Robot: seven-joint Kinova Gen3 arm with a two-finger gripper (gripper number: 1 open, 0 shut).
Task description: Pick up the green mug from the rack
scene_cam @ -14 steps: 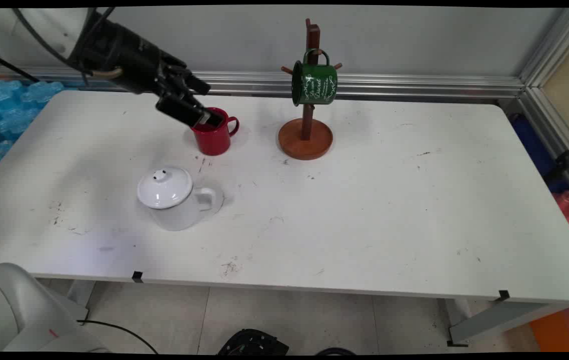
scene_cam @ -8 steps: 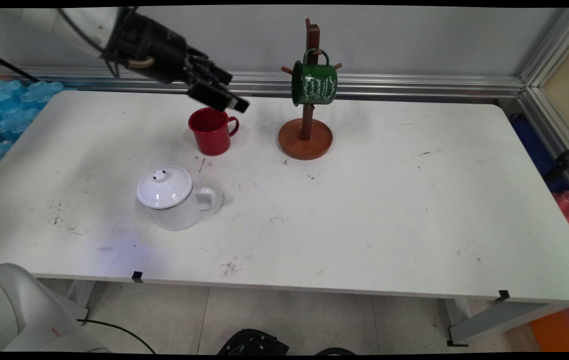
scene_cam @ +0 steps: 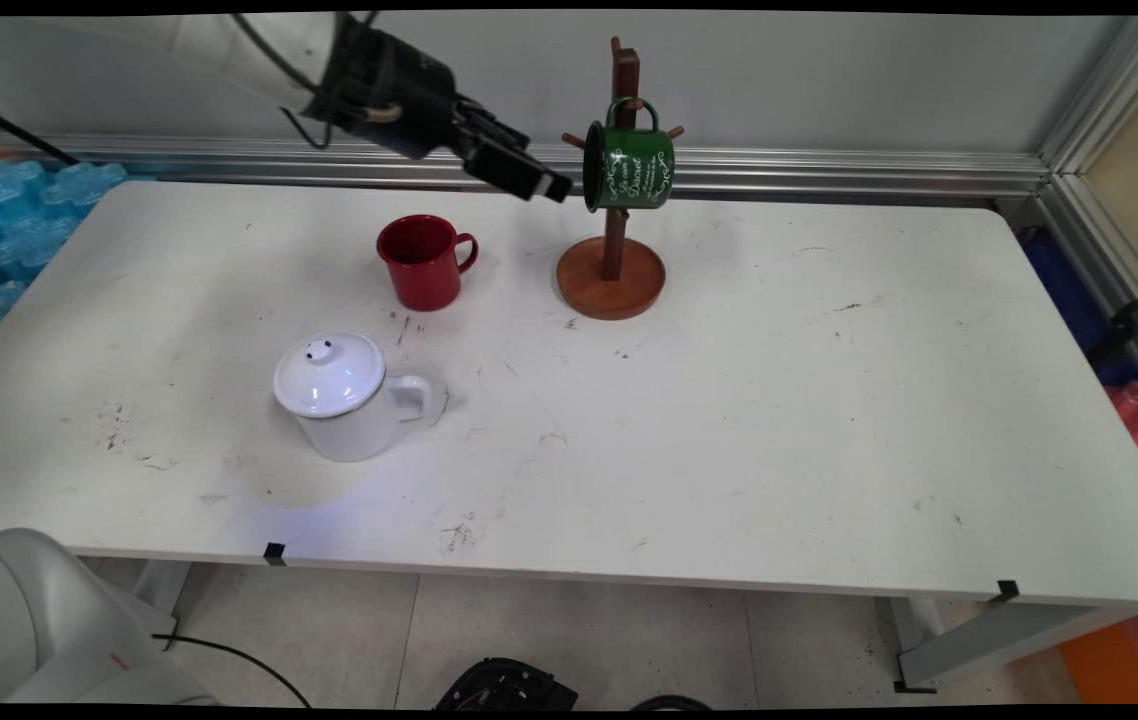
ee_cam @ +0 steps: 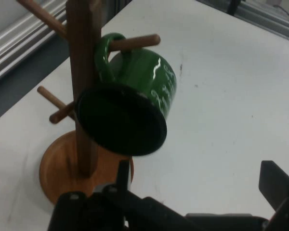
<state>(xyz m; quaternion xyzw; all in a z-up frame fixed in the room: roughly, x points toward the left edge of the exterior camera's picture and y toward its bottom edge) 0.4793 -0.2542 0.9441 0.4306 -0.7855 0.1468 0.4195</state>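
We see the gripper (scene_cam: 557, 188) in the upper middle of the main view, up off the bench (scene_cam: 779, 420), tip right beside the green mug (scene_cam: 629, 167) & level w/ its lower body. Whether it touches the mug, we can't tell from this angle. In the hand view the jaws stand wide apart, one finger (ee_cam: 123, 175) at bottom centre, the other at the bottom right corner, w/ nothing between them. So open and empty.

The green mug hangs by its handle on a peg of the wooden mug tree (scene_cam: 617, 240), upper centre of the main view. Because only the handle loop carries it, the mug tips, and in the hand view its dark mouth faces the camera, lower centre-left of that frame. White lettering shows on its side. The tree's round base (scene_cam: 611, 280) sits flat on the bench, which is prob. why the post stays upright w/ a mug on one side. Other pegs we can see are bare.

The red mug (scene_cam: 422, 262) stands upright left of the tree base, handle toward the right of frame, well below & left of the gripper, apart from it. The white lidded pot (scene_cam: 344, 395) sits lower left of centre, lid on, handle also to the right, well apart from both mugs.

The hand view looks straight at the hanging mug's mouth, so we judge the gripper is aimed along that line.
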